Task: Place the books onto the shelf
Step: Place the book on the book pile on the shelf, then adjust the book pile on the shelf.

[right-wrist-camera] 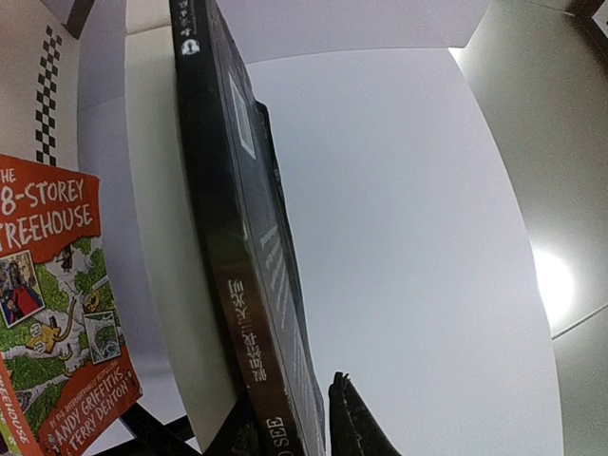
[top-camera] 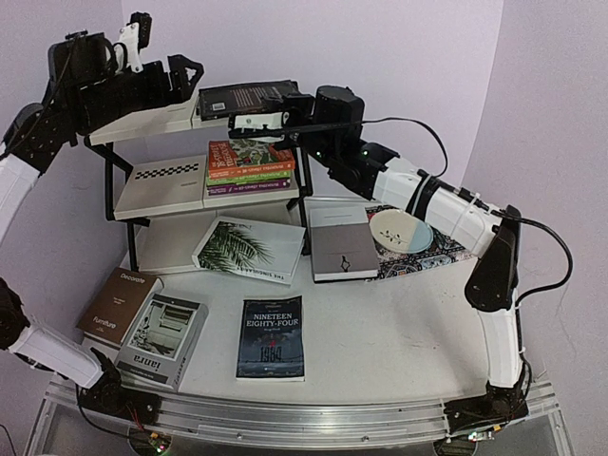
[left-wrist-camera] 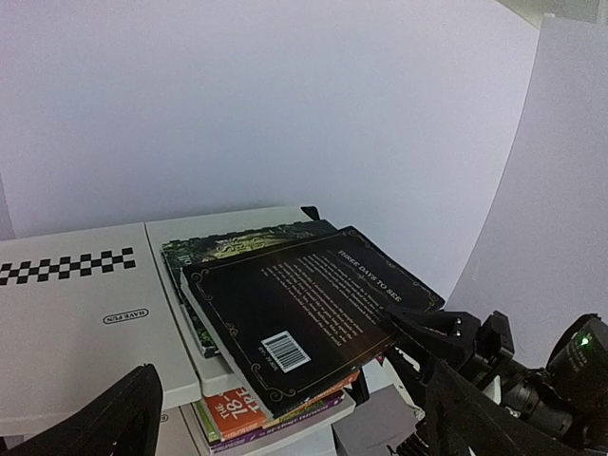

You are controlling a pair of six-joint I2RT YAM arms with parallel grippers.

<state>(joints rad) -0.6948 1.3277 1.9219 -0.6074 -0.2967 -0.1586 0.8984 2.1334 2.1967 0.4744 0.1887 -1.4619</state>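
Observation:
A black book, "Three Days to See" (top-camera: 242, 98) (left-wrist-camera: 304, 309), lies on another dark book (left-wrist-camera: 237, 245) on the top tier of the shelf (top-camera: 157, 185). It overhangs the tier's right edge. My right gripper (top-camera: 249, 116) (right-wrist-camera: 294, 418) straddles that overhanging edge. One finger (right-wrist-camera: 350, 418) stands a small gap off the cover, so the jaws are open. My left gripper (top-camera: 185, 74) (left-wrist-camera: 290, 370) hovers wide open at the top tier's left, holding nothing. Treehouse books (top-camera: 250, 161) are stacked on the middle tier. A palm-leaf book lies on the bottom tier. Several books lie on the table: grey (top-camera: 342, 250), Nineteen Eighty-Four (top-camera: 272, 337).
A brown book (top-camera: 119, 304) and a black-and-white one (top-camera: 163, 339) lie at the table's front left. A pale bowl (top-camera: 401, 231) sits on a patterned placemat (top-camera: 442, 255) at the right, under my right arm. A purple wall stands close behind the shelf.

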